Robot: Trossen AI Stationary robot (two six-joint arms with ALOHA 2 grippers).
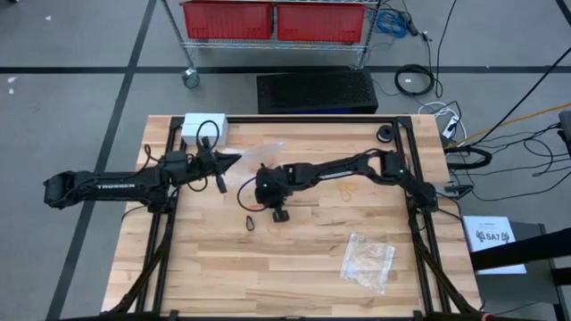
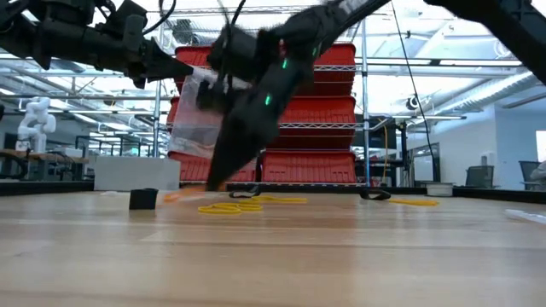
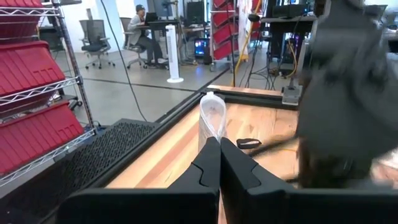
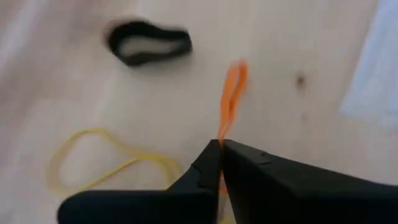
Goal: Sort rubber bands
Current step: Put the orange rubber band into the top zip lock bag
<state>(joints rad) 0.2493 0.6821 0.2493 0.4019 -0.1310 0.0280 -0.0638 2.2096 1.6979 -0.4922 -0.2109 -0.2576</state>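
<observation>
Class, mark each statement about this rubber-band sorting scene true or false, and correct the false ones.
1. The right gripper is shut on an orange rubber band. True.
2. The left gripper is wide open and empty. False: it is shut, pinching a clear plastic bag.
3. A black rubber band lies on the table. True.
4. A second clear bag lies on the table, away from both grippers. True.
5. The yellow rubber band is inside a red bin. False: it lies on the table.
</observation>
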